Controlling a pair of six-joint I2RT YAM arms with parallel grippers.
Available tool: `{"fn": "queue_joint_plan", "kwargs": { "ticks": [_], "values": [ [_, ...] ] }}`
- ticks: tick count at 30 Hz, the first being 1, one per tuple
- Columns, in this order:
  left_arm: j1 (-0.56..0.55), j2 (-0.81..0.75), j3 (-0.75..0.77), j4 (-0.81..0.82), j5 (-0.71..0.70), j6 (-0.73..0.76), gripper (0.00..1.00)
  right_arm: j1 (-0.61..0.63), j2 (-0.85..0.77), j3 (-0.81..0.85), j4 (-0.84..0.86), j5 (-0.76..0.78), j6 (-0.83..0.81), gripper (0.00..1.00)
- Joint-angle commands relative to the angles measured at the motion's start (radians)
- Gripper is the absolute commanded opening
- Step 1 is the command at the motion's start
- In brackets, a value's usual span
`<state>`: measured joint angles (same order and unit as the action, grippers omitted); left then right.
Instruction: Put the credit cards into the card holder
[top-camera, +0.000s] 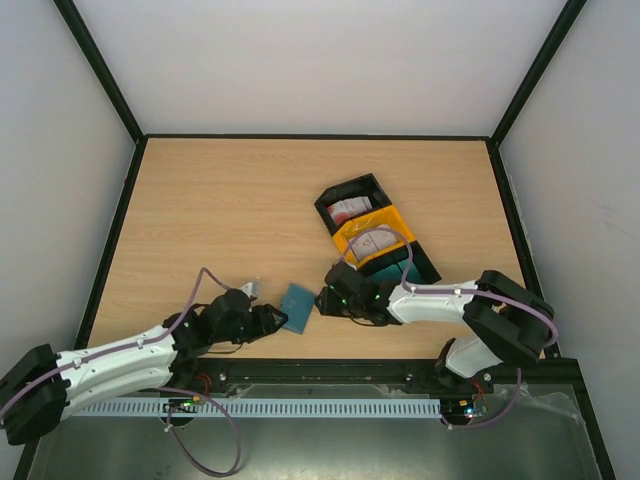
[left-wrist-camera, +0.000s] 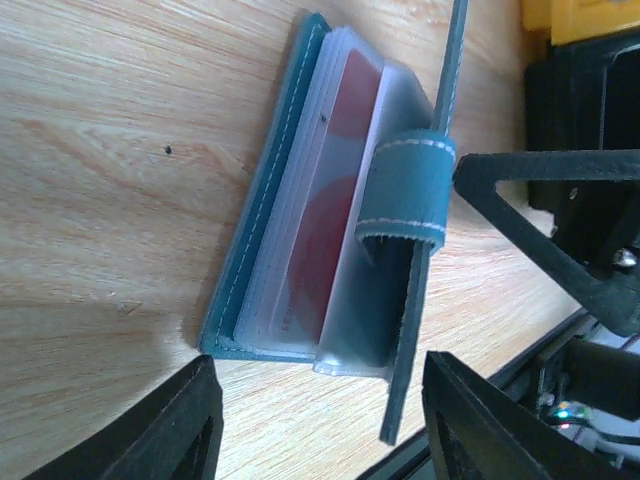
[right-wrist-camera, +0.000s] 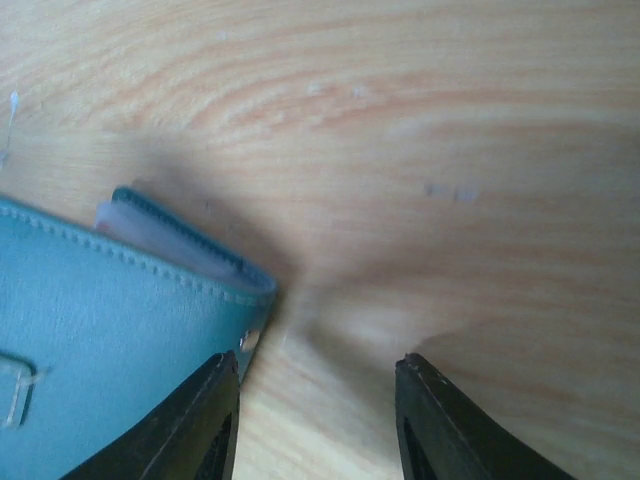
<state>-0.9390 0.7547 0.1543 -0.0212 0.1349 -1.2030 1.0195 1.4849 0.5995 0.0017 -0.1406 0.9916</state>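
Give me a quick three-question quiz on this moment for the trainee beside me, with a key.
1. True or false: the wallet lies in the yellow bin.
2. Through the wallet's clear sleeves, the left wrist view shows: A) a red card; B) a coin; C) a key.
3. What lies between the fingers of the right gripper?

Key
1. False: it lies on the table, outside the yellow bin, between the left gripper and the right one.
2. A.
3. Only bare table; the wallet's corner sits just beside one finger.
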Motion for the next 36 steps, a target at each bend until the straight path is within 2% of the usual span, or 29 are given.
{"fn": "queue_joint_plan", "kwargs": {
  "ticks": [1,6,13,18,26,30,36],
  "values": [
    [-0.067,0.047,0.037,-0.006,-0.097,-0.044,0.53,0.006,-0.041,-0.058,0.055,-0.118,-0.039,0.42],
    [-0.082,0.101,0.064,-0.039,-0.200,-0.095,0.39,0.006,-0.065,-0.045,-0.004,-0.144,-0.122,0.41],
    [-0.076,0.147,0.106,-0.093,-0.290,-0.110,0.28,0.006,-0.151,-0.010,-0.054,0.011,-0.135,0.42],
    [-0.042,0.213,0.126,-0.084,-0.267,-0.061,0.26,0.004,-0.109,0.092,-0.077,0.109,-0.238,0.44],
    [0.032,0.346,0.180,-0.014,-0.142,0.108,0.26,-0.003,0.160,0.324,-0.163,0.134,-0.447,0.46],
    [0.084,0.377,0.195,-0.007,-0.102,0.159,0.26,-0.014,0.246,0.388,-0.208,0.130,-0.444,0.43],
    [0.120,0.442,0.224,0.024,-0.047,0.220,0.30,-0.014,0.205,0.295,-0.232,0.009,-0.366,0.42]
  ]
}}
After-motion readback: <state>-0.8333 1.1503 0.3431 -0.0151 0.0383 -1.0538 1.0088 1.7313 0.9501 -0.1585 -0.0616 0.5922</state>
